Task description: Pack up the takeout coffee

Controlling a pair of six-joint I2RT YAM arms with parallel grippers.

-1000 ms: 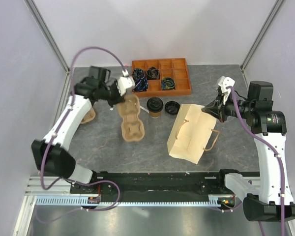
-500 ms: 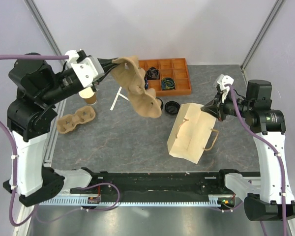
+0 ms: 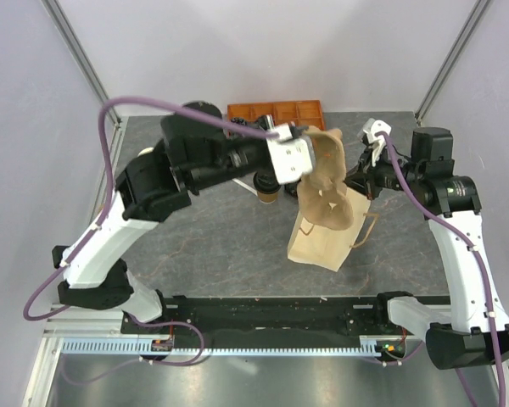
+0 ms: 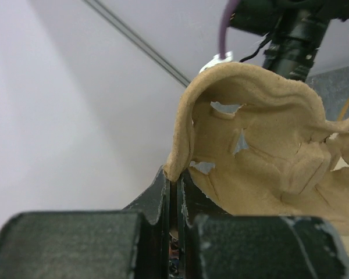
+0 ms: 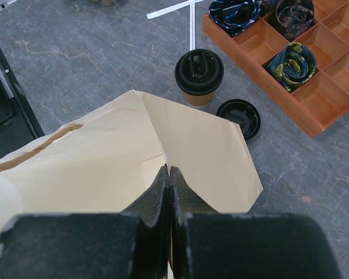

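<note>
The takeout coffee, a small brown paper cup with a black lid, stands upright on the grey table beyond the paper bag. In the top view the cup is partly hidden under my left arm. My left gripper is shut on the rim of the tan pulp cup carrier. It holds the carrier in the air, hanging over the bag's upper end. My right gripper is shut on the bag's top edge, and it also shows in the top view.
An orange compartment tray with coiled items stands at the back; its far rim shows in the top view. A loose black lid lies beside the cup. White sticks lie near the tray.
My left arm has swung the cup carrier to the right, from the table's left side to above the bag. My right gripper has kept hold of the bag and shifted slightly.
</note>
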